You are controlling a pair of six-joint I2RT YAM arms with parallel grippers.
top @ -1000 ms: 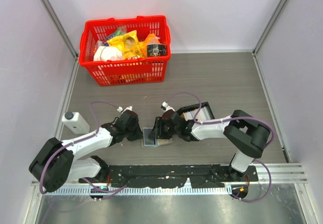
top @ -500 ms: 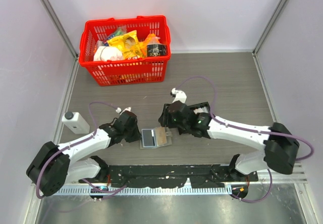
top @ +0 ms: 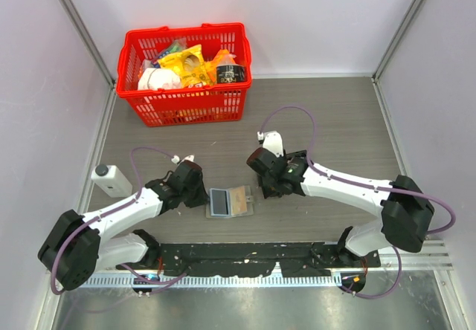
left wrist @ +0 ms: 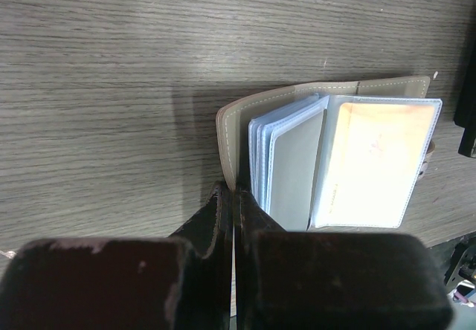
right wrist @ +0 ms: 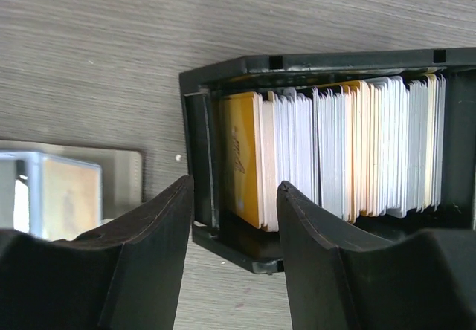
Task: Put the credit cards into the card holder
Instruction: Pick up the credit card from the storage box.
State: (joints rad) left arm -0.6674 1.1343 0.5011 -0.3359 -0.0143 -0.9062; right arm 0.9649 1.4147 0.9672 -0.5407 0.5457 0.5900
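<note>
The card holder (left wrist: pixel 294 163) lies open on the table, grey-beige cover down, with pale blue pockets fanned out and a tan card (left wrist: pixel 375 163) lying in its right pocket. My left gripper (left wrist: pixel 234 196) is shut on the cover's left edge; from above it (top: pixel 202 196) sits just left of the card holder (top: pixel 229 201). The credit cards (right wrist: pixel 335 151) stand on edge in a black tray (right wrist: pixel 223 66), mostly white, an orange one at the left end. My right gripper (right wrist: pixel 234 196) hovers open before that end, holding nothing. From above, the right gripper (top: pixel 268 187) is right of the holder.
A red basket (top: pixel 186 31) full of groceries stands at the back left. A small white device (top: pixel 110 180) lies by the left wall. In the top view the right arm hides most of the black tray.
My right gripper has lifted off the card holder, swung right and back to the tray, and opened wider. A tan card now lies in the holder. The left gripper has stayed put.
</note>
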